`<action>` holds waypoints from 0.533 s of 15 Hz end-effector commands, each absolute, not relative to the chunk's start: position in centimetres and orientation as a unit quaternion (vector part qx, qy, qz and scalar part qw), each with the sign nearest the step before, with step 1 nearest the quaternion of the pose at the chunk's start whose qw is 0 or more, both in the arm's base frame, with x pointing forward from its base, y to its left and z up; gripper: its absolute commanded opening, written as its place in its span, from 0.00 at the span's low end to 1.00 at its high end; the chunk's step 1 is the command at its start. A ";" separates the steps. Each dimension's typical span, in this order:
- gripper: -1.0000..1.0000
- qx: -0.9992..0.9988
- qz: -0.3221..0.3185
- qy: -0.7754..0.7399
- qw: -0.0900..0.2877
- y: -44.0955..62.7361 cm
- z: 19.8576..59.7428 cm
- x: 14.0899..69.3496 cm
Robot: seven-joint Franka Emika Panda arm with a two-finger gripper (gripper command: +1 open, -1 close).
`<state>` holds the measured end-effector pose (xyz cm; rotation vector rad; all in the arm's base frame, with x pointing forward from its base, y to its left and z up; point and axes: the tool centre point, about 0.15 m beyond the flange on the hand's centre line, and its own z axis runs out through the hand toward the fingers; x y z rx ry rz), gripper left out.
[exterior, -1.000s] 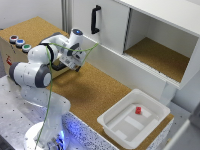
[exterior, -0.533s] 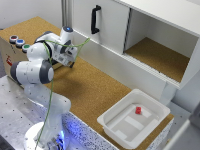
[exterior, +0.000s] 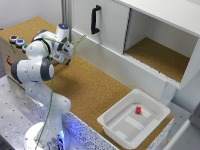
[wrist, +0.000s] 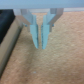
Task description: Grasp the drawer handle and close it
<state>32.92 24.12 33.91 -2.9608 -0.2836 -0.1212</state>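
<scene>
Cork tabletop (exterior: 95, 90), white cabinet (exterior: 150, 30), pincer (wrist: 42, 44) nearly closed

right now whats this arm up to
A robot arm is working over a cork-topped bench. Its gripper hangs over bare cork with the fingers close together and nothing between them. The wooden box with coloured buttons sits at the exterior view's left; its drawer handle is partly visible. A white tub holding a small red object sits apart, untouched.

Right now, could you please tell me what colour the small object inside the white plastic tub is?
Red. The small object in the white plastic tub shows best in the exterior view.
</scene>
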 end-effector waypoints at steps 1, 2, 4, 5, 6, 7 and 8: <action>1.00 -0.994 -0.064 -0.065 0.066 17.3 38.5 31.7; 1.00 -0.993 -0.071 -0.073 0.060 16.3 39.1 31.6; 1.00 -0.992 -0.076 -0.081 0.059 14.3 39.9 31.7; 1.00 -0.992 -0.077 -0.081 0.059 13.3 40.1 31.9; 1.00 -0.992 -0.078 -0.081 0.059 12.4 40.3 31.9; 1.00 -0.992 -0.079 -0.078 0.062 11.2 40.6 31.9; 1.00 -0.992 -0.078 -0.074 0.065 10.1 40.7 32.0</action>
